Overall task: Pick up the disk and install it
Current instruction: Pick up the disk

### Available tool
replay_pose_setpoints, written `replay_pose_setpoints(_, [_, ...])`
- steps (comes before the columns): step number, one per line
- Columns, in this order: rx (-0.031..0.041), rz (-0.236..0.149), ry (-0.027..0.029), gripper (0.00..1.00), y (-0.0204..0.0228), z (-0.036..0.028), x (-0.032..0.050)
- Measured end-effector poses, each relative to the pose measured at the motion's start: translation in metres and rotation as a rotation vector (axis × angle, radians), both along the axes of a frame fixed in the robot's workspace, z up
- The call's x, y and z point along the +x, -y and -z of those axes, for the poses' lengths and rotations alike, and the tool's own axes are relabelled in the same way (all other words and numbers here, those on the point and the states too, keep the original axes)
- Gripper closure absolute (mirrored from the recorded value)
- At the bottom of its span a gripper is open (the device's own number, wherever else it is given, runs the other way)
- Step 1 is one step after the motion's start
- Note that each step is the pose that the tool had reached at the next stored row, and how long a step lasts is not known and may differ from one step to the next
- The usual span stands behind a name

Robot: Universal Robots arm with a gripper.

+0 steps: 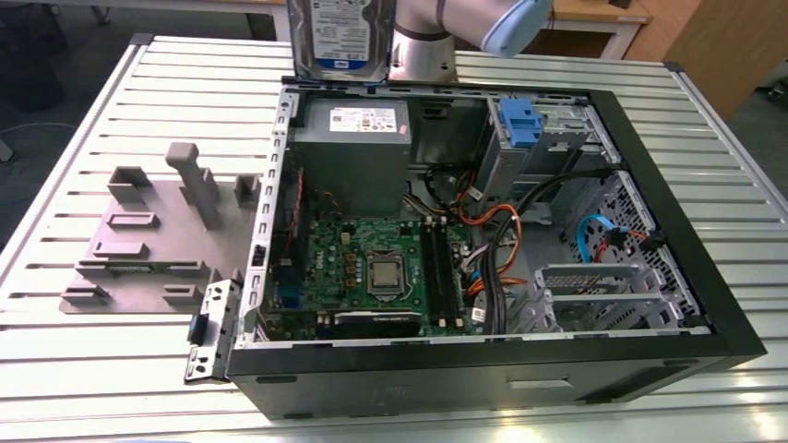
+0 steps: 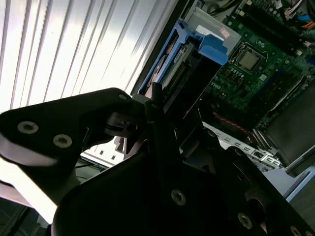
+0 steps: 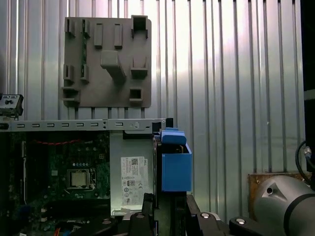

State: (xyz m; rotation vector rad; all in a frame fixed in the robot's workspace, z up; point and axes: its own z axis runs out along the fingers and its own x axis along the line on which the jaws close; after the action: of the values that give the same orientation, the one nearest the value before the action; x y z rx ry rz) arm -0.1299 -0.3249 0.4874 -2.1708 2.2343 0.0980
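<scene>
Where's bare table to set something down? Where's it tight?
Free: table slats around the grey holder stand, exterior view's left; also the strip past the computer case, exterior view's right. Crowded: inside the case, cables beside the motherboard.

Arm [image 1: 425, 46]: silver-grey cylindrical links with a pale blue rounded joint cap [image 1: 518, 23]. In the first wrist view, a grey metallic joint housing [image 3: 280, 204] carries small screws, with a black cable [image 3: 301, 162] looping beside it. Gripper [image 3: 170, 206]: matt black angular body studded with silver screw heads [image 2: 178, 197], edged by a white plate [image 2: 19, 160] in the second wrist view.
</scene>
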Motion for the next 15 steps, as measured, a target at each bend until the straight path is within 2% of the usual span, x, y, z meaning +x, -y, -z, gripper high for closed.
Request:
replay_pose_setpoints(3, [-0.0001, 0.0, -0.0001, 0.65, -0.0005, -0.0001, 0.0086])
replay_pose_setpoints(9, [0.0, 0.0, 0.0, 0.65, -0.0002, 0.0, 0.0093])
replay_pose_setpoints(12, [-0.0001, 0.0, 0.0, 0.65, 0.002, 0.0, 0.0107])
replay_pose_setpoints(15, [0.0, 0.0, 0.0, 0.65, 0.0063, 0.0, 0.0135])
